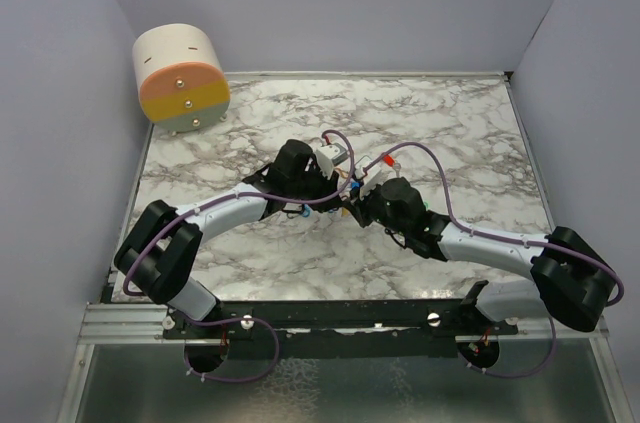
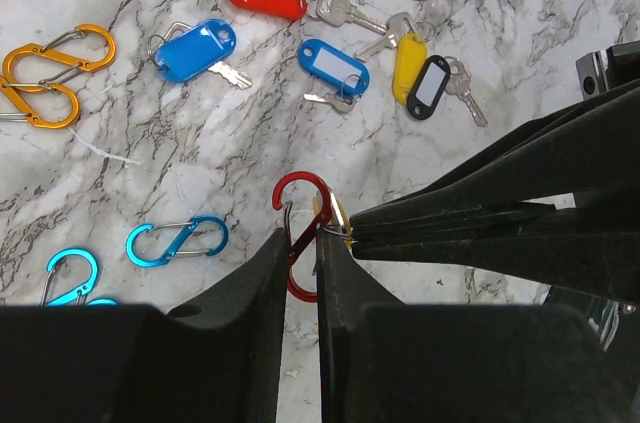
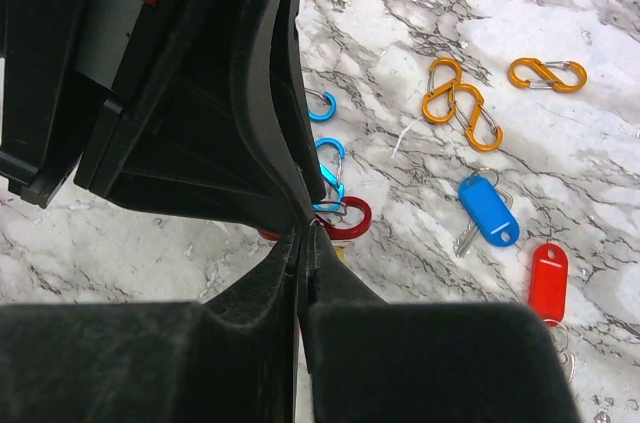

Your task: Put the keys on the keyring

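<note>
Marble table [image 1: 450,123], and both grippers meet in the middle of it, I'd guess so one steadies the ring while the other threads. Left gripper [image 2: 302,243] is clamped on a red clip [image 2: 300,193]. Right gripper [image 3: 300,238] is pinched tight together, right against that clip. The keys [image 2: 333,65] lie loose on the table just beyond. There's a small brassy bit [image 2: 337,213] at the right tips, can't tell what it is.

Red, blue, yellow tagged keys [image 2: 333,67] lying flat, red keyring clip [image 2: 299,178] apart.
</note>
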Robot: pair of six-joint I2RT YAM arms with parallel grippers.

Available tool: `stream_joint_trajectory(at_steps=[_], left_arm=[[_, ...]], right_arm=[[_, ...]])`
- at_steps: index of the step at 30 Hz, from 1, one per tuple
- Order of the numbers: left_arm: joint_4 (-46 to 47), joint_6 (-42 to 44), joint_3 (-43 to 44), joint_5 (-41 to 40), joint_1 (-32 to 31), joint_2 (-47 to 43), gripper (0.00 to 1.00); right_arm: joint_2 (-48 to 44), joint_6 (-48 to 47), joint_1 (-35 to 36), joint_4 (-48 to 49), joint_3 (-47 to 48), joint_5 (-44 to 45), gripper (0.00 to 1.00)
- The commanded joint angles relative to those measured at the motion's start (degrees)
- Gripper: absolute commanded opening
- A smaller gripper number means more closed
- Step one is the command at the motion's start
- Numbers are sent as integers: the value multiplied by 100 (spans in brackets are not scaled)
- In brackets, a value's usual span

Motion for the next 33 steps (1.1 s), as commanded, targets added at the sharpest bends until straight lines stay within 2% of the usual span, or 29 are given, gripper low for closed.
stream_joint_trajectory(at_steps=[1,14,21,27,33], left_arm=[[284,-63,205,100,-138,-134,0],[-186,-171,208,-1555,-129,-84,0],[-315,-257,80,-1966,-129,-99,0],[-232,-499,-467,-2054,-160,-355,0],[-135,-786,-908,-2566,-363,-529,0]], right_arm=[[64,92,100,95,52,244,1],[-83,432,99,-254,67,1283,1],[-36,493,100,-288,91,1513,1],[-124,555,97,-293,71,1627,1],[-220,564,100,-302,56,1608,1]])
